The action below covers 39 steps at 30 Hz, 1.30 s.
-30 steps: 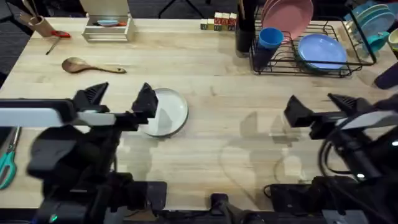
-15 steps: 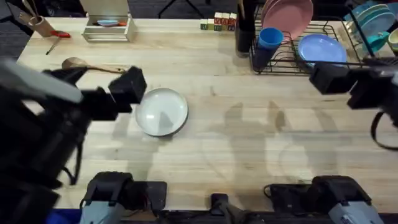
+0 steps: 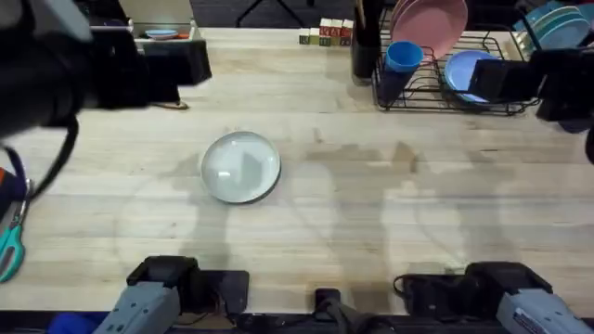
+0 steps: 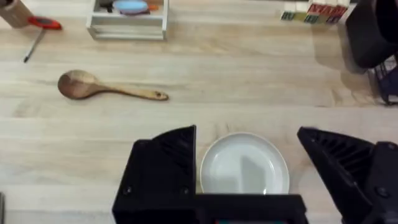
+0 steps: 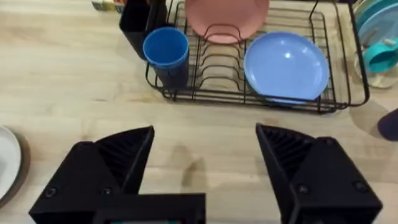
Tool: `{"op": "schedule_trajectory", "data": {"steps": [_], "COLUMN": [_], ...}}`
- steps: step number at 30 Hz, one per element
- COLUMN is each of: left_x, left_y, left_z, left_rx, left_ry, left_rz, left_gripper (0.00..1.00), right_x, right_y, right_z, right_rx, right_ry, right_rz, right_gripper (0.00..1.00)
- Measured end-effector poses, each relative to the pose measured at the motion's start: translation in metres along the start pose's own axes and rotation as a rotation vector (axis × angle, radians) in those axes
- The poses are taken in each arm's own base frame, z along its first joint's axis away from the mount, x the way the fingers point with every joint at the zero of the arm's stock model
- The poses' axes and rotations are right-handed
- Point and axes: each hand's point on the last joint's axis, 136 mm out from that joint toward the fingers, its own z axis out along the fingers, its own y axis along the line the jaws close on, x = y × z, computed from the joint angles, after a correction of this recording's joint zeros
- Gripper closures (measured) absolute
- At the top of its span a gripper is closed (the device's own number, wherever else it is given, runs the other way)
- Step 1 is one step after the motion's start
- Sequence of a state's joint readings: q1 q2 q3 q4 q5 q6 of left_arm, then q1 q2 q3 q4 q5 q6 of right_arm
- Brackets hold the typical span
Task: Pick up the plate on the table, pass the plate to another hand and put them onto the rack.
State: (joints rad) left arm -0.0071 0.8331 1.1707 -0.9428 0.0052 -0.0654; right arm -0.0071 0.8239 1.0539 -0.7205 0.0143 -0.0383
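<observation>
The white plate (image 3: 241, 167) lies flat on the table (image 3: 371, 204), left of centre, with nothing touching it. My left arm (image 3: 83, 70) is raised high over the far left of the table. In the left wrist view the plate (image 4: 244, 167) shows well below, between the spread fingers of my open, empty left gripper (image 4: 247, 135). My right gripper (image 5: 205, 134) is also open and empty, hanging in front of the black wire rack (image 5: 249, 93). The right arm (image 3: 534, 83) sits at the rack's (image 3: 436, 93) right end.
The rack holds a pink plate (image 5: 227, 15) upright, a light blue plate (image 5: 286, 65) leaning tilted and a blue cup (image 5: 166, 50). A wooden spoon (image 4: 106, 87) and a small tray (image 4: 127, 18) lie beyond the plate. Scissors (image 3: 9, 246) lie at the left edge.
Both arms have risen and swung away from the table's front: the left one off the plate's side to the far left, the right one toward the rack. The plate has not moved.
</observation>
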Motion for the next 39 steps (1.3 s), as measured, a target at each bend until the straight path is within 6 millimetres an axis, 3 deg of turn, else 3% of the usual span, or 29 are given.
{"op": "schedule_trajectory", "data": {"steps": [6, 13, 22, 29, 32, 39], "left_x": [-0.012, -0.008, 0.013, 0.034, 0.051, 0.067], "left_y": [-0.001, 0.000, 0.009, 0.034, 0.042, 0.044], "left_z": [0.012, 0.014, 0.011, 0.010, 0.020, 0.037], "left_rx": [-0.002, -0.005, -0.056, -0.138, -0.159, -0.163], "left_ry": [0.059, 0.081, 0.166, 0.266, 0.372, 0.482], "left_rz": [-0.001, -0.001, 0.000, -0.054, -0.082, -0.087], "left_gripper": [0.007, 0.008, 0.007, 0.007, 0.008, 0.007], "right_x": [-0.002, -0.003, -0.003, -0.003, -0.003, -0.003], "right_y": [0.000, 0.000, 0.000, 0.000, 0.000, 0.000], "right_z": [0.000, 0.000, 0.000, 0.000, 0.000, 0.000], "right_rx": [-0.001, -0.001, -0.001, -0.001, -0.001, -0.001], "right_ry": [0.028, 0.026, 0.026, 0.026, 0.026, 0.026], "right_rz": [0.001, 0.000, 0.000, 0.000, 0.000, 0.000], "right_gripper": [0.008, 0.006, 0.006, 0.006, 0.006, 0.006]}}
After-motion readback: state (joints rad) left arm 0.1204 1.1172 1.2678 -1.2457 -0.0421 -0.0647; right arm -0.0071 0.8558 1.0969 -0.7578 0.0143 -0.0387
